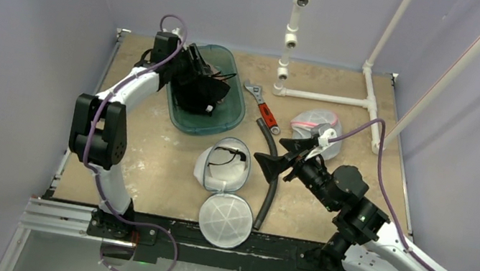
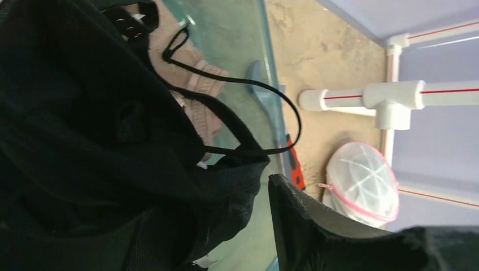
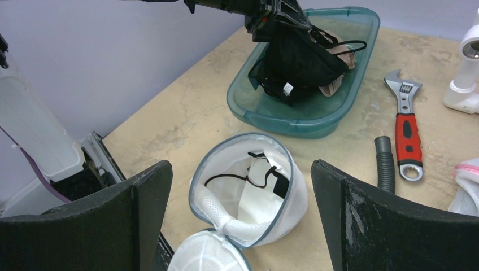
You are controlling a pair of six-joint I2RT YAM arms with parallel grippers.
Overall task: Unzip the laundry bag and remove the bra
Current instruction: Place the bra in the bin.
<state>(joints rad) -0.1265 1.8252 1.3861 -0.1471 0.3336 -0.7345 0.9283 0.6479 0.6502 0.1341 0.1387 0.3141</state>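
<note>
Left gripper is hanging over the teal bin, jaws opening to let go of the black bra. The bra is dangling into the bin, out of the bag. The left wrist view is showing a beige garment lying under the bra, hardly visible from the top. Mid tabletop, the white laundry bag is lying unzipped, lid flopping open. The right wrist view is showing black straps inside it. Right gripper is hovering just right of the bag, jaws gaping wide, gripping nothing.
</note>
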